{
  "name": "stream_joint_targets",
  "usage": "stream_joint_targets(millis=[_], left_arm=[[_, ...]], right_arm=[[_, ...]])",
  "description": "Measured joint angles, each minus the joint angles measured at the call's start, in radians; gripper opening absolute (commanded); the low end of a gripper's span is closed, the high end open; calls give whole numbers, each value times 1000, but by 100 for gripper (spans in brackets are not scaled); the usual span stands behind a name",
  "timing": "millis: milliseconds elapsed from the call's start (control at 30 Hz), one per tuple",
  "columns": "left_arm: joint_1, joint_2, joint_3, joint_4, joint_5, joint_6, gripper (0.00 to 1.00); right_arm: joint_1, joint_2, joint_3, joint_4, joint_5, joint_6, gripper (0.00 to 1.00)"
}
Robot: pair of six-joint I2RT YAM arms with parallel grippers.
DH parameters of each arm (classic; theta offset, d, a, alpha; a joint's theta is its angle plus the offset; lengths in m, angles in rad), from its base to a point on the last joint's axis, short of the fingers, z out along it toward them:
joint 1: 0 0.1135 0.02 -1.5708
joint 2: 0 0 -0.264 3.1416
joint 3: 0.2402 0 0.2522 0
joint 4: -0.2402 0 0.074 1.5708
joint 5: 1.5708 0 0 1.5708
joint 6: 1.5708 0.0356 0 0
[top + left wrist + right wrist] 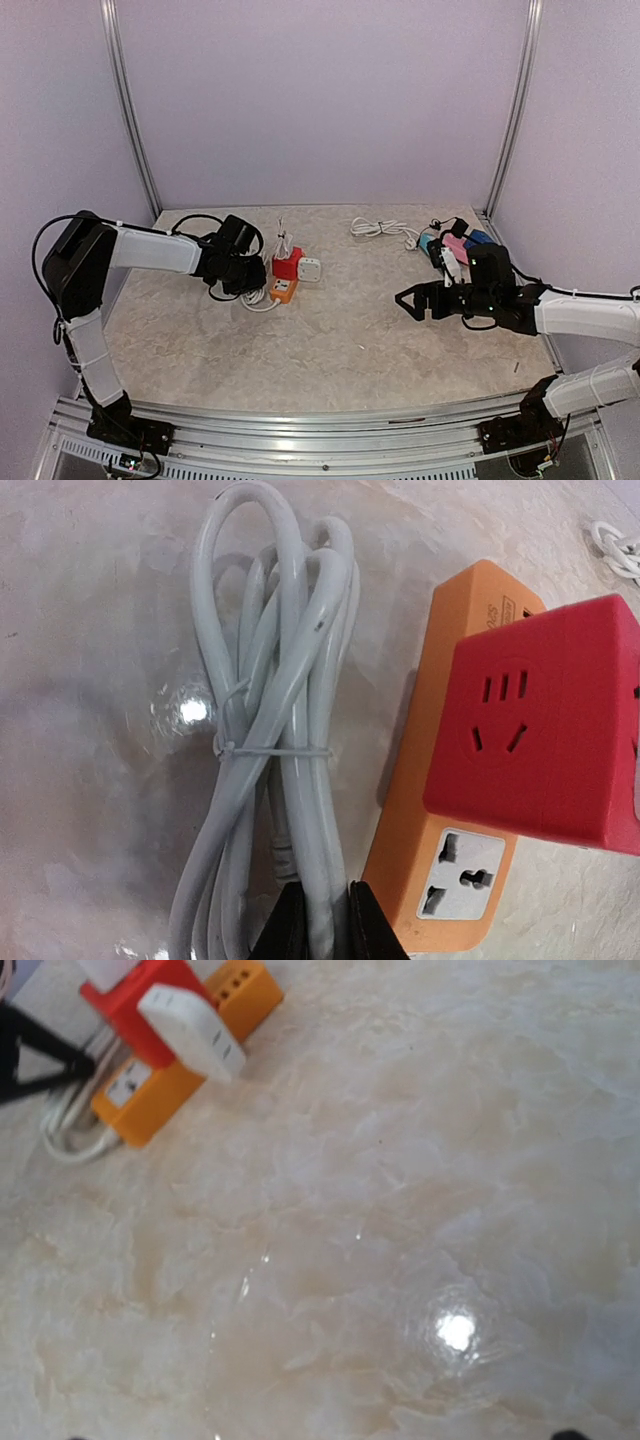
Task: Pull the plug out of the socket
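Two arms extended inward: left pincer (pixel 325 915) clamped on white cord (pixel 300 680) (beside orange strip (pixel 400 820)); right pincer (pixel 405 302) spread wide.

We saw the left arm (pixel 150 250) and right arm (pixel 590 318) clad in white shells with black joints, thin black cables (pixel 35 258) looping beside them, jaws black.

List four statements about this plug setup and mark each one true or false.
1. The left gripper is shut on the white cable bundle. True.
2. The right gripper grips the white plug. False: it is open and hovers well away from the plug.
3. The red cube sits on the orange power strip. True.
4. The cable bundle lies untied. False: a thin tie binds it.
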Motion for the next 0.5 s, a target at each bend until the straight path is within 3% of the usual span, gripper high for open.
stream_joint_targets(millis=[267, 500], left_arm=[[-120, -108, -148, 45, 11, -61, 14], [-246, -145, -183, 24, 37, -97, 14]], right_arm=[[0, -24, -6, 11, -12, 6, 100], [0, -50, -15, 14, -19, 10, 99]])
